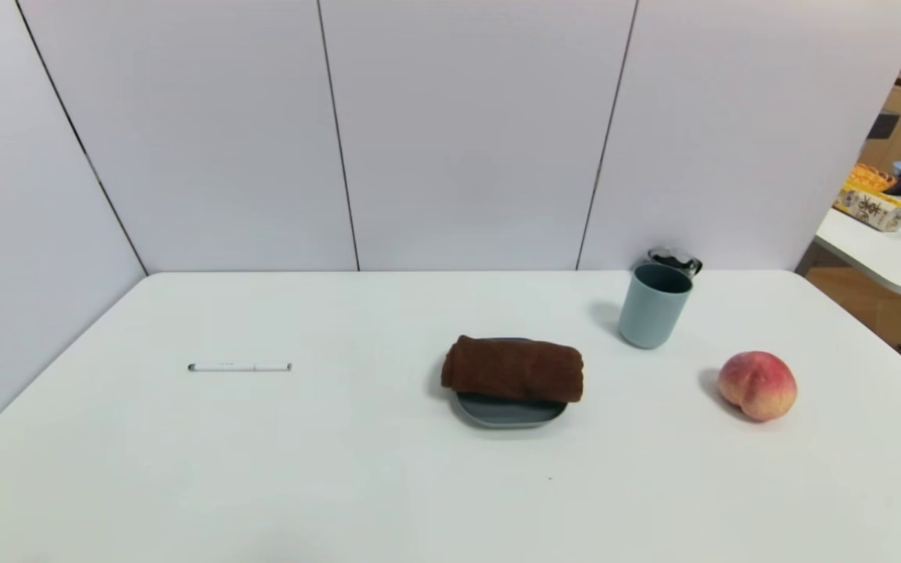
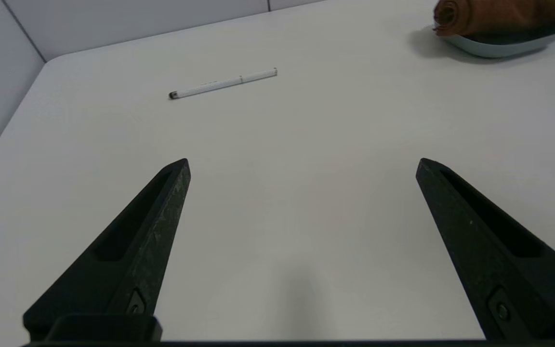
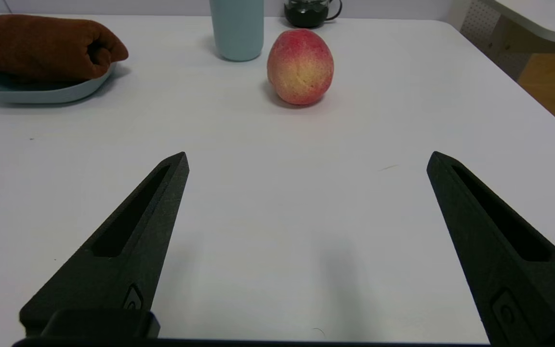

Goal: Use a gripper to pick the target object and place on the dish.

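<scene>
While the towel (image 1: 513, 371) lies across the dish (image 1: 507, 421) at the head view's centre, the pen (image 1: 240, 367) sits at centre left, the cup (image 1: 651, 313) and peach (image 1: 759, 385) at right, nothing blocking the near side, and both the left gripper (image 2: 303, 166) and right gripper (image 3: 309, 161) hang wide open and empty over the table (image 1: 341, 485).

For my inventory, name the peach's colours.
Red blending into yellow on the peach, clearest in the right wrist view.

Rolled brown towel (image 1: 513, 369) lies across the grey-blue dish (image 1: 509, 414).
</scene>
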{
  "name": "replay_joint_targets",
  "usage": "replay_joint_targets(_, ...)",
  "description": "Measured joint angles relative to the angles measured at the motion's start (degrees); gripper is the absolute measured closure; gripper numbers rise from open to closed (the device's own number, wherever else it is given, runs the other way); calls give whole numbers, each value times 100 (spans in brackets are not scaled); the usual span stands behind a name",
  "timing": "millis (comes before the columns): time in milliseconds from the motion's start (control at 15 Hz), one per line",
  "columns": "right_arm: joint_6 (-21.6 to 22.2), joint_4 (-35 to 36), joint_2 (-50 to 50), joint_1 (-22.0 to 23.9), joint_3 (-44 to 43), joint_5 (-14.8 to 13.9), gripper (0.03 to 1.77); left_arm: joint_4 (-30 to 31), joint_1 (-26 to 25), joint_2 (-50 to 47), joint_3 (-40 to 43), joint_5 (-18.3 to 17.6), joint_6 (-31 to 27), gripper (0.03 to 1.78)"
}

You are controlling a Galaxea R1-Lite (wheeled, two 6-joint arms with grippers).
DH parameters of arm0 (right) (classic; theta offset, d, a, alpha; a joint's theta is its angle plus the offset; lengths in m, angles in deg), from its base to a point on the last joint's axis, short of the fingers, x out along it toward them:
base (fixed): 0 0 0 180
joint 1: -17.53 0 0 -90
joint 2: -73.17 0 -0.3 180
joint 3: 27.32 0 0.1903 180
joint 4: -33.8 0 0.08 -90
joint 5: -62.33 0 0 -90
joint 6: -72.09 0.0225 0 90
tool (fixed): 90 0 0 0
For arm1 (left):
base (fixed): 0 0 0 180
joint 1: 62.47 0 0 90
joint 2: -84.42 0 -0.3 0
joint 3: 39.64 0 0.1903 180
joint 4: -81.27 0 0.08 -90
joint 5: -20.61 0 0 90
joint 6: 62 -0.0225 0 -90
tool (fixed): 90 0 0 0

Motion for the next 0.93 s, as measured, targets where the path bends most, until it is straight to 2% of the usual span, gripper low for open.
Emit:
replay_joint_targets(200, 2, 0, 0, 0, 0, 2, 9, -146, 27, -417, 232, 1062, 55, 12)
replay_joint_targets(267, 0, 0, 0, 0, 0, 2, 9, -330, 33, -508, 276, 1268, 21, 12)
replay_joint_targets(600, 0, -2, 0, 0, 0, 5, 9, -366, 43, -669, 313, 1306, 7, 12)
replay_joint_targets(933, -2, 0, 0, 0, 0, 2, 9, -351, 40, -680, 316, 1356, 460, 12)
